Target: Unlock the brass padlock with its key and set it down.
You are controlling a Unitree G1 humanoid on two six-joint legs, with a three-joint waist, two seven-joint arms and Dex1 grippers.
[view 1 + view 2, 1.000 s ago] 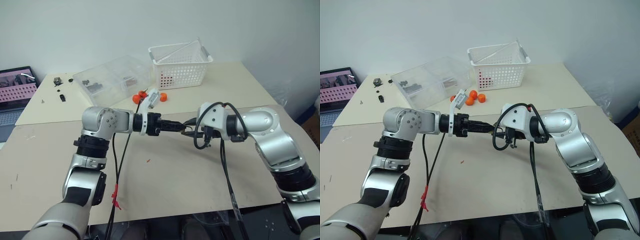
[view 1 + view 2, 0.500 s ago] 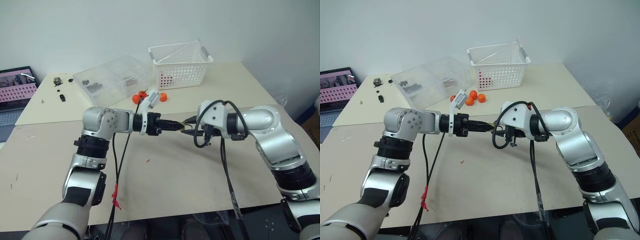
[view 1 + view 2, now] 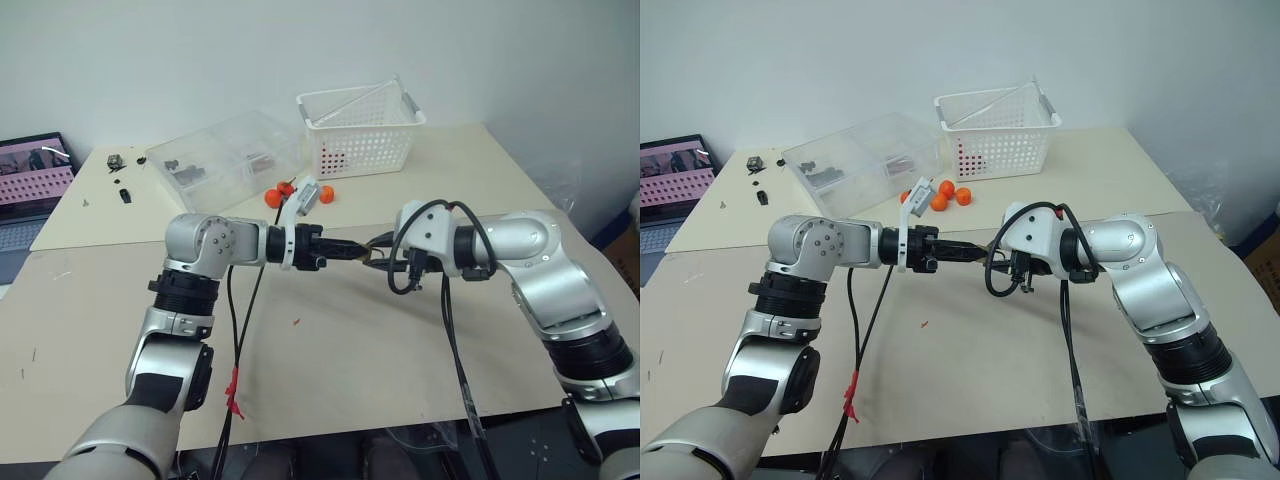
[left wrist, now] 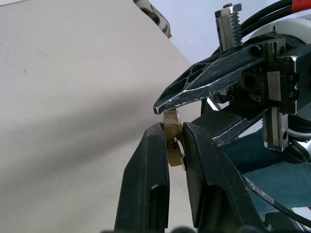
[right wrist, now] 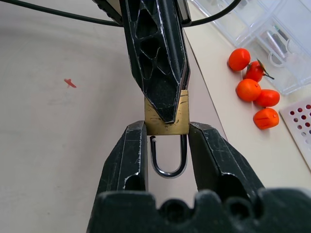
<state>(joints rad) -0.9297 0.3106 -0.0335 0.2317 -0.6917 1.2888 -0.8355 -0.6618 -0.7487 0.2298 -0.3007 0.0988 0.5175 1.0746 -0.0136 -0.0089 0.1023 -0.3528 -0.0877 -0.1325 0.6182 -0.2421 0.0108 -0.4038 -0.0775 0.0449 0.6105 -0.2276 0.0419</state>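
The brass padlock [image 5: 181,116] hangs in the air above the table's middle, between both grippers. My right gripper [image 5: 167,127] is shut on the sides of its golden body, and the silver shackle [image 5: 168,160] points back toward that wrist. My left gripper [image 4: 173,131] comes in from the opposite side and is shut on the padlock's [image 4: 172,141] flat faces; one of its fingers [image 5: 160,58] covers most of the front face. From the head views the two grippers meet tip to tip [image 3: 370,255]. The key is hidden.
A white perforated basket [image 3: 360,130] and a clear compartment box [image 3: 225,155] stand at the back. Several orange tomatoes [image 5: 252,92] lie in front of them. A laptop [image 3: 30,185] sits far left, small dark parts [image 3: 120,185] near it. A red speck [image 3: 297,322] lies on the tabletop.
The left gripper's fingers have drawn together onto the padlock. Both arms have stayed where they were.
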